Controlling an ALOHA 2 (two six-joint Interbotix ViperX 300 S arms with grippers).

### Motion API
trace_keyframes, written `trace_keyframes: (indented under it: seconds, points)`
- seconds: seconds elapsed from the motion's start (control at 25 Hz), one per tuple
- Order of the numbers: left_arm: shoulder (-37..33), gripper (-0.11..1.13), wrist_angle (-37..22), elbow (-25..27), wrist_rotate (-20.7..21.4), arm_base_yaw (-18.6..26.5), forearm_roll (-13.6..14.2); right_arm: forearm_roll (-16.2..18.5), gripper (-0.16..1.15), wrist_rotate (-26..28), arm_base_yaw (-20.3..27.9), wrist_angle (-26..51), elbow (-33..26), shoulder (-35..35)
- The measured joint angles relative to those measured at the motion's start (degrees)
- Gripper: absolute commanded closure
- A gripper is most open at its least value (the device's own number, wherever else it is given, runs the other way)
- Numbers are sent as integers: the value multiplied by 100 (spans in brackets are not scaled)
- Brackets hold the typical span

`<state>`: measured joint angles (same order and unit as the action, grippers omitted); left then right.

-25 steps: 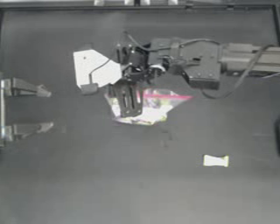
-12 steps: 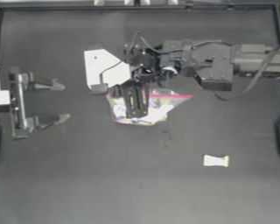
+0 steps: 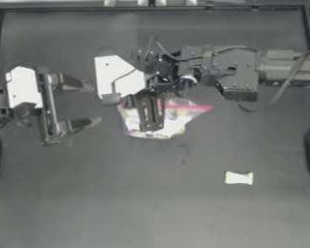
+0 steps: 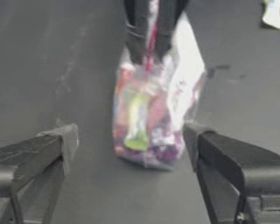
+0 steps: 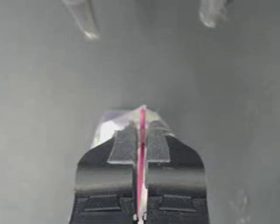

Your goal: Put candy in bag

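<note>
Candy (image 3: 239, 178) looks light and stiff; pinch its long sides. Right gripper (image 3: 149, 116) clamps the limp bag (image 3: 167, 118); left gripper (image 3: 67, 109) gapes empty.

Table (image 3: 86, 193): dark, matte, flat; it fills the top view and forms the background of both wrist views.
Rim (image 3: 151, 8): a raised dark frame along the table's far edge, with dark rails down both sides.
Scuff marks (image 3: 183, 157): a few small dark specks near the table's middle, faint.
</note>
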<state>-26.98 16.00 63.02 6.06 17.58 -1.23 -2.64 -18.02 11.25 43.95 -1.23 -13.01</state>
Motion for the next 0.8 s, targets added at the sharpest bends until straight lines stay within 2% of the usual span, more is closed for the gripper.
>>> trace_keyframes:
  seconds: [0.48,0.8]
  points:
    - [615,1,457,-237,0,0,18,-53,92,0,9,-132,44,9]
    - [984,1,492,-448,-9,-35,18,-53,92,0,9,-141,53,9]
